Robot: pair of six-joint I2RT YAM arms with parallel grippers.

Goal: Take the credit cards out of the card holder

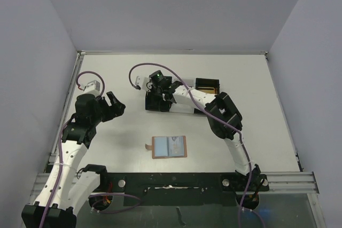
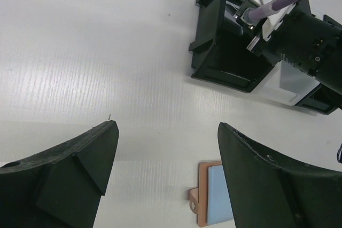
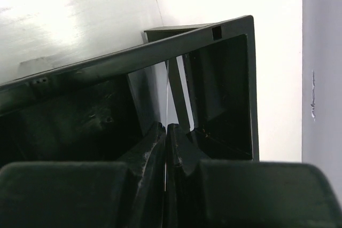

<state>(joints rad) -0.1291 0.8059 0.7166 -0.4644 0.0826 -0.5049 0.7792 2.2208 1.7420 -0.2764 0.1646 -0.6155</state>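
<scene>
My right claw (image 3: 166, 130) is pinched shut on a thin card (image 3: 167, 92), edge-on at the black tray (image 3: 187, 37), the open wallet (image 1: 169, 147) well apart; released crooked, the card could stay propped against the tray's wall.

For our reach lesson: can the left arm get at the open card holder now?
Probably yes: the left gripper hangs open over the table, the card holder lies nearby uncovered, and the right gripper is away at the black tray.
</scene>
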